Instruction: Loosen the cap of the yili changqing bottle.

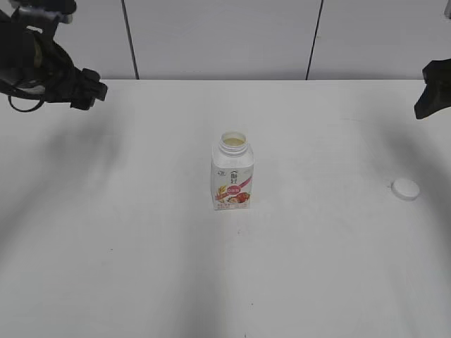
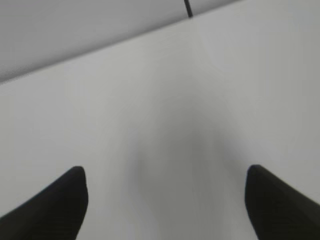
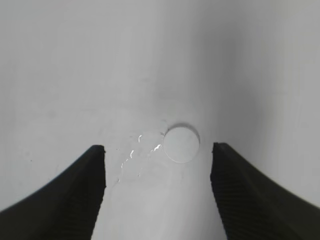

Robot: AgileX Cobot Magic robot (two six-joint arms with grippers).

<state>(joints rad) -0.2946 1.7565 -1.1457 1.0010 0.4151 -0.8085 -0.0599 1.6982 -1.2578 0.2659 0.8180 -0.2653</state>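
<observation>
There, the round flat cap (image 1: 405, 189) lies off the squarish bottle (image 1: 232, 174).

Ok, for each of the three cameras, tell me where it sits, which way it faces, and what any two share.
Exterior: in front, raised, slanting down at the table; open bottle in the middle, cap at right, both arms at the top corners.
Left wrist: on the left arm, facing bare table and the wall; open left tool tips at the bottom.
Right wrist: on the right arm, facing down at the cap lying between the open right tool tips.
Shared: exterior and right wrist both show the cap.
</observation>
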